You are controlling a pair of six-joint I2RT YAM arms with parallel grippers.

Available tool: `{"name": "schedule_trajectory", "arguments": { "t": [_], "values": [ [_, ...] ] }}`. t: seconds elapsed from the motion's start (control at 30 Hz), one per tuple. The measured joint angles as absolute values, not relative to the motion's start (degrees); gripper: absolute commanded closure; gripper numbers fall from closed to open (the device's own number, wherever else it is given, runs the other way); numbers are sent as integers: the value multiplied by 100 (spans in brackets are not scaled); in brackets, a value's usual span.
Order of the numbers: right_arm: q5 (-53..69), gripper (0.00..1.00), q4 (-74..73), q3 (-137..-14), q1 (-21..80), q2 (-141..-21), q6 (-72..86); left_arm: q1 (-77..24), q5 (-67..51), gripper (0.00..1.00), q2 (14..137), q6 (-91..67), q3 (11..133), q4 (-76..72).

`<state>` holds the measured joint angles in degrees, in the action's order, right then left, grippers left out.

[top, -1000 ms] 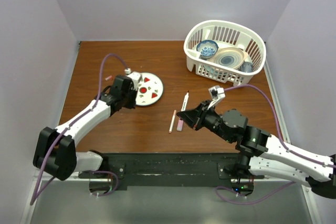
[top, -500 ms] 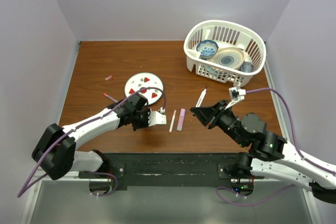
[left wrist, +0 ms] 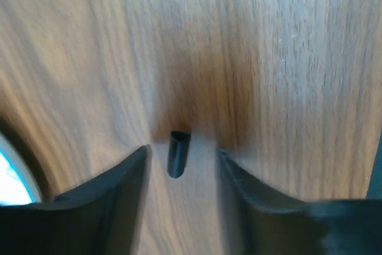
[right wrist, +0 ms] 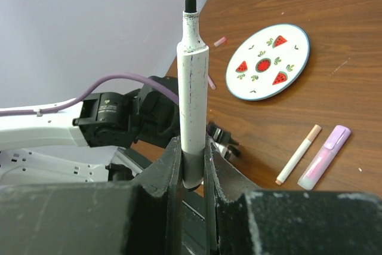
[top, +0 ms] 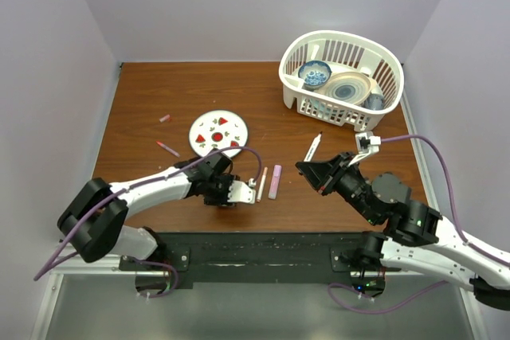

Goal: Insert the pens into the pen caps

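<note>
The left gripper (left wrist: pixel 182 150) stands spread astride a blurry dark cap (left wrist: pixel 177 154); the right gripper (right wrist: pixel 192 147) pinches the white pen (right wrist: pixel 192 76) (lower end hidden).

I can read no lettering, number or brand anywhere in my views. The white pen (right wrist: pixel 192 82) standing upright in my right gripper (right wrist: pixel 192 147) has faint dark streaks down its barrel, too smudged for me to tell whether they are print. The plate (right wrist: pixel 292 58) carries painted watermelon slices and small leaves, which are pictures and not words.
</note>
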<state>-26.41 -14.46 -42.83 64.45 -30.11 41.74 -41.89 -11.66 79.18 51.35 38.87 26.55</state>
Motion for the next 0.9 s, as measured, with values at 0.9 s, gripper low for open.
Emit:
{"name": "schedule_trajectory", "arguments": {
  "t": [0.9],
  "values": [
    [-3046, 100, -2453, -4893, 6442, -2412, 4338, -3317, 1682, 11, 6901, -1256, 5645, 2484]
  ]
}}
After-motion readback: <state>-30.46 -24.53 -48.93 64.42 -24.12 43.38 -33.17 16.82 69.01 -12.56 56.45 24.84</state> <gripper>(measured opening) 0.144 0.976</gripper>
